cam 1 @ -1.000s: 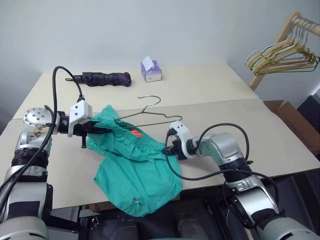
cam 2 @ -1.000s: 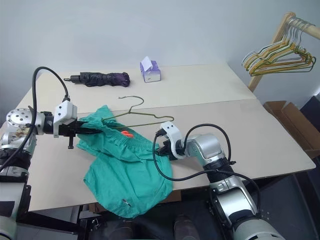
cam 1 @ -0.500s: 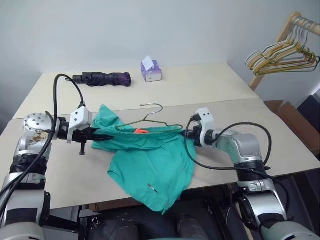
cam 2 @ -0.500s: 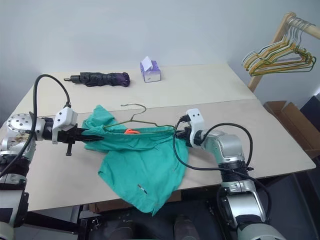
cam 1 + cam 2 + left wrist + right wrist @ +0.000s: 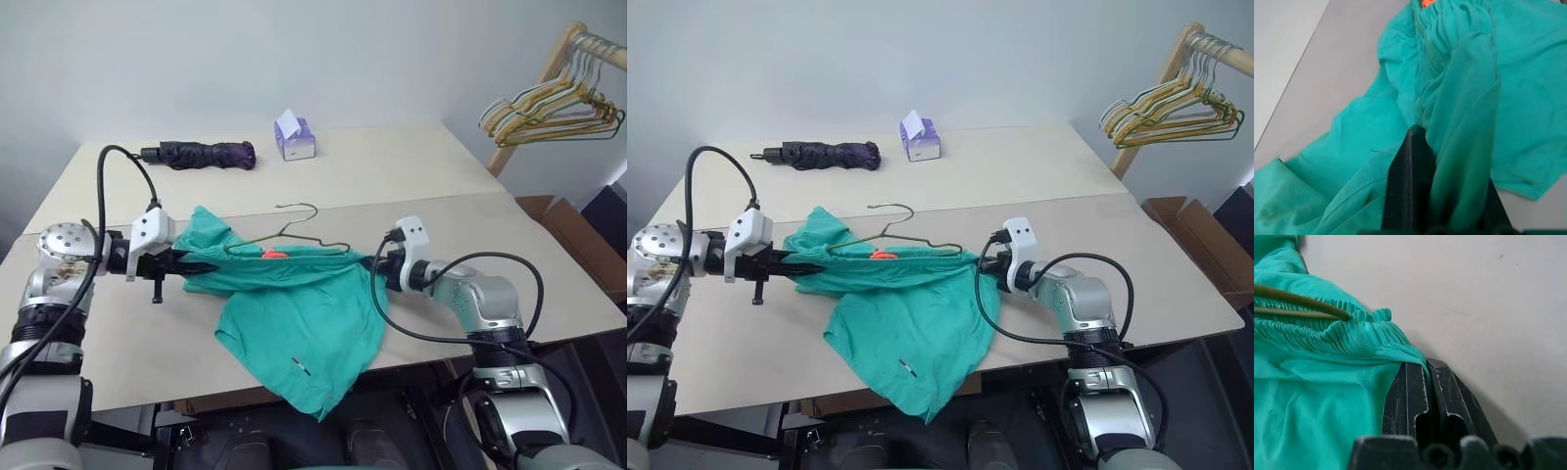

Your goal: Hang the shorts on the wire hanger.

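Beige table (image 5: 509, 245) against a plain pale wall, with a wooden rack (image 5: 549, 69) of bunched hangers (image 5: 549, 108) off in the right corner. A folded dark umbrella (image 5: 201, 154) and a small purple tissue box (image 5: 296, 139) sit at the far edge. The shorts (image 5: 294, 313) are stretched by the waistband between the 2 arms. The left gripper (image 5: 196, 266) is clamped on 1 end and the right gripper (image 5: 369, 264) is pinched shut on the other, legs drooping over the front edge. The wire hanger (image 5: 294, 235) lies on the table with its bottom tucked into the waistband and its hook poking out behind.
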